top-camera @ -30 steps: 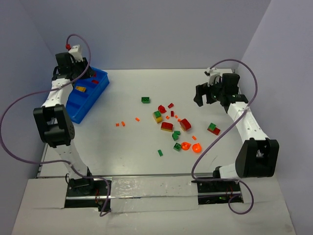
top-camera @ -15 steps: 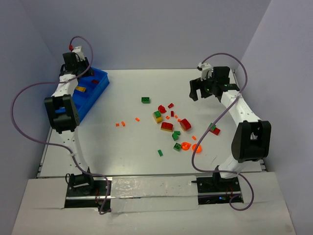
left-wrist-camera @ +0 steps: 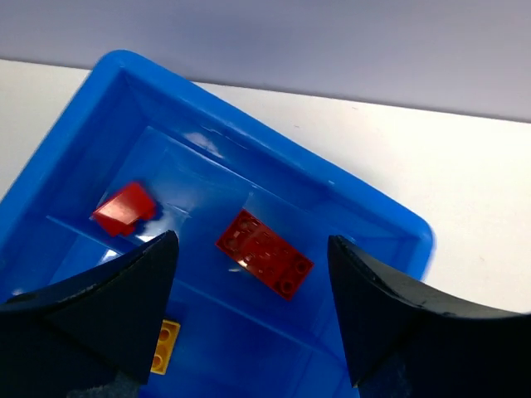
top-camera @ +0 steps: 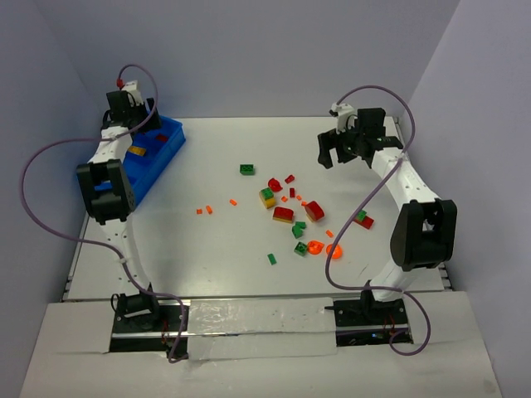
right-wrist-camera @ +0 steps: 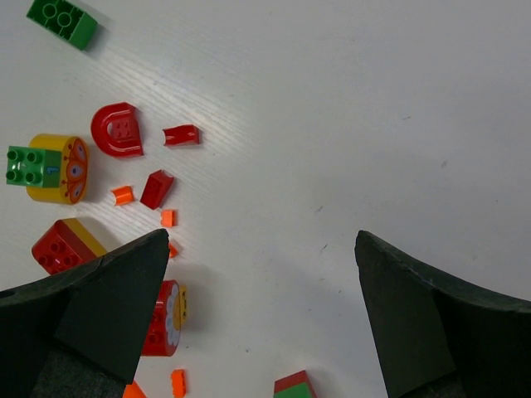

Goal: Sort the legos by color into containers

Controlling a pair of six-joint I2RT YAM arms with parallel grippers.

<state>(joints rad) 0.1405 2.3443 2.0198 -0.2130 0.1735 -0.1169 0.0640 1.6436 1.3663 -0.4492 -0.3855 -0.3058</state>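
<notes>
Desk [top-camera: 207, 265]: loose bricks [top-camera: 283, 214] scattered mid-right; blue bin [top-camera: 148, 176] far left, holding two red bricks [left-wrist-camera: 264, 254] and a yellow one [left-wrist-camera: 164, 344]. Left arm [top-camera: 106, 149] reaches over the bin, right arm [top-camera: 406, 191] beyond the scatter. Both jaws spread wide, empty.

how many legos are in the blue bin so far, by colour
red: 2, a red wedge and a red plate
yellow: 1, a yellow brick
total: 3 showing in the blue bin; part of the bin is hidden in the left wrist view
</notes>
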